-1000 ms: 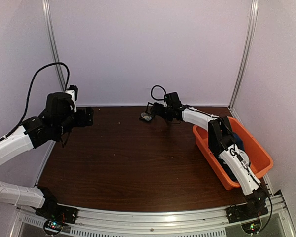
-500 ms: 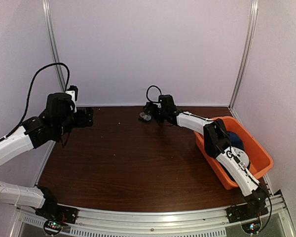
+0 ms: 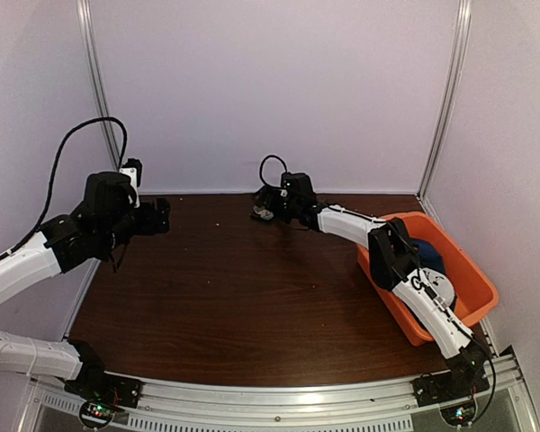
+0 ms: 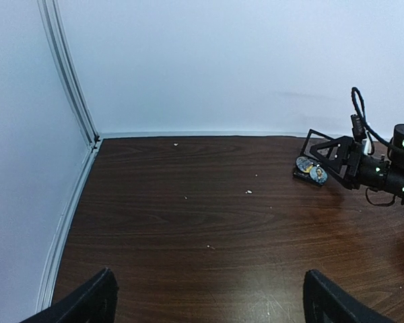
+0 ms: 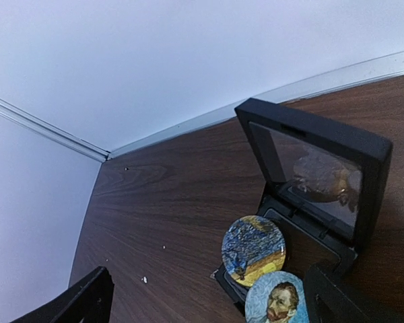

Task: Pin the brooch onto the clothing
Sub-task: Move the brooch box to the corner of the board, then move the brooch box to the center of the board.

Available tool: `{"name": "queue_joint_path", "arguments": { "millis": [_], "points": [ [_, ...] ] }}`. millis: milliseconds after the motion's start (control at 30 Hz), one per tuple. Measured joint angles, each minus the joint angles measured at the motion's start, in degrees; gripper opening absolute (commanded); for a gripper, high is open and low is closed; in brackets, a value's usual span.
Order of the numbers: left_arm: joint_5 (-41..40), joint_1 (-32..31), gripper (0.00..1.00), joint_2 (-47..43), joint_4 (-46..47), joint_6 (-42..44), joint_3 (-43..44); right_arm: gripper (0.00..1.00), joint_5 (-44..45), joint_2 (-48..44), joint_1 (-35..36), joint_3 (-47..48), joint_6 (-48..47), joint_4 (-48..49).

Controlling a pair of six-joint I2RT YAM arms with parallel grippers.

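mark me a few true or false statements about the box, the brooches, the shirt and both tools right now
1. The black box has its lid raised. True.
2. The right tool is shut on a brooch. False: it is open and holds nothing; the portrait brooch and the starry brooch lie at the box's front.
3. The blue clothing is spread flat on the table. False: it sits in the orange tub.
4. The left tool is open and empty. True.
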Motion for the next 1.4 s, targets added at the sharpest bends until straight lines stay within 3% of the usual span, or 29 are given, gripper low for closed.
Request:
{"name": "queue_joint_path", "arguments": {
  "millis": [733,1100,1400],
  "points": [
    [0.0,0.0,0.98,2.2,2.6,-1.4,-0.7,1.00,0.1,-1.0,1.0,-1.7,-2.3,-0.2],
    [3.0,1.4,0.98,25.2,10.0,-6.3,5.8,1.00,0.1,-7.9,0.0,-5.2,-5.5,-0.2],
    [19.7,9.7,0.98,51.6,16.6,-12.7,25.2,1.00,4.3,-11.0,-0.7,-8.2,-9.4,-1.8]
  ]
}}
